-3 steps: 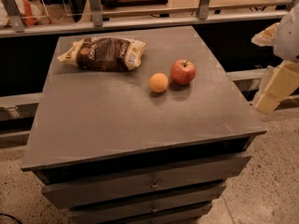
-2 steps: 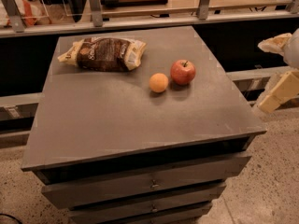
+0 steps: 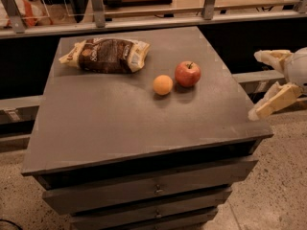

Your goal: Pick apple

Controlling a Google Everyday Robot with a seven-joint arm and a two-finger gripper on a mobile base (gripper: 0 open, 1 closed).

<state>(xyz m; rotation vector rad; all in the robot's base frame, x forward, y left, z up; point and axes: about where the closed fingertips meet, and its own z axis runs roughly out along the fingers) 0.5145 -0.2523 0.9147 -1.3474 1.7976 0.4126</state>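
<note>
Toward far right corner of tabletop [image 3: 120,123]: apple [image 3: 187,74] just beside orange fruit [image 3: 162,85] | off right edge: gripper [image 3: 255,84], fingers apart, empty | far left corner: snack bag [image 3: 105,55]

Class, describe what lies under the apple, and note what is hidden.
The apple rests on the grey cabinet top. Its underside and contact spot are hidden. The open gripper hangs beyond the top's right edge.
</note>
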